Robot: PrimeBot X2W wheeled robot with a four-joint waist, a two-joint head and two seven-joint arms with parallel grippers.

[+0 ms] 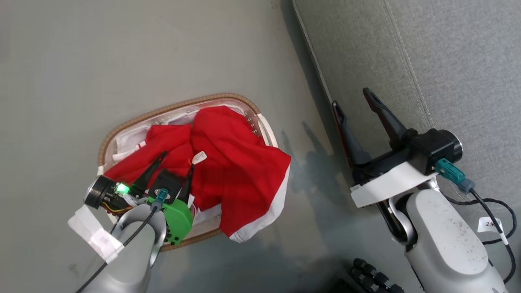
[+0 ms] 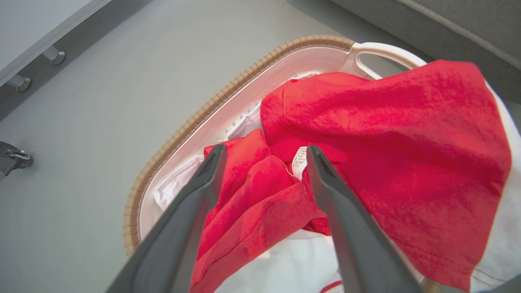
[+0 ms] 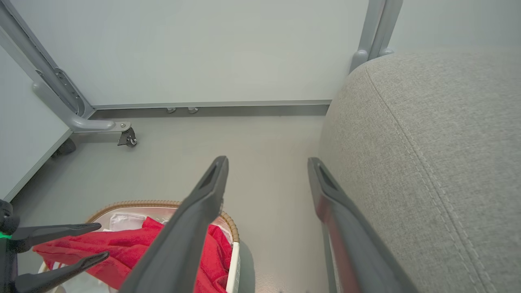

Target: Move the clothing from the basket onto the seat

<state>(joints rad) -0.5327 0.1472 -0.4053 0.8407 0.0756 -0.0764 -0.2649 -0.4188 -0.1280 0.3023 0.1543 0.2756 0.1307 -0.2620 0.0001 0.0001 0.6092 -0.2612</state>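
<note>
Clothing (image 1: 228,162): in the basket (image 1: 163,109), directly under the left gripper (image 1: 178,160). Left gripper: jaws spread wide, nothing held, its two fingers straddling a raised red fold. Whether they touch the cloth cannot be told.

Step in hand (judgement): first grasp, task barely begun. No garment lies on the visible part of the seat (image 1: 447,61).

To do it well:
- Sink the fingers so the fold sits deep between them, not at the tips.
- Close on the thick bunched ridge, not a single layer.
- The white label (image 2: 300,160) lies just inside the finger nearer the seat. Pinching the label alone would likely slip.
- Keep clear of the white liner (image 2: 175,189) beside the other finger, or it may come up too.
- Lift high before swinging across, because one garment hangs over the rim and could drag the basket.

Appearance: red pieces, soft and crumpled, with matte weave. The larger one lies beyond the fingertips and toward the seat side. It is draped over the rim, its white-trimmed hem outside the basket, over the floor (image 1: 122,61). A smaller bunch sits between the fingers.

Right gripper (image 1: 350,97): jaws apart, empty, well apart from the basket, tips by the seat's edge.
</note>
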